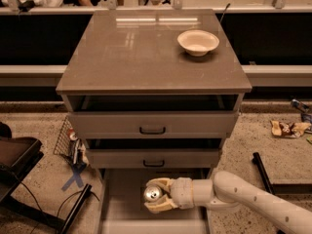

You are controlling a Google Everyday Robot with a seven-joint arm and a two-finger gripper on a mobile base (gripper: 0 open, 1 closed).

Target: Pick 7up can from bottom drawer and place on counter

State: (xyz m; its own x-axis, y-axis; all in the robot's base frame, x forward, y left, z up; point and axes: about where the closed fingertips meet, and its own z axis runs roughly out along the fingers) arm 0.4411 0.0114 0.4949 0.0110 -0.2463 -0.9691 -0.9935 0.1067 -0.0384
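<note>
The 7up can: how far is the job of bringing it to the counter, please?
Done: the bottom drawer is open and the pincer grips the can over it. In hand: the lift out; I cannot tell if the can is off the drawer floor. Left: carrying it up to the counter, which holds a bowl.

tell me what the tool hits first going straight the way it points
The tool, shut on the 7up can, points picture-left over the bottom drawer. Probably the drawer's left wall comes first, though its height is unclear.
</note>
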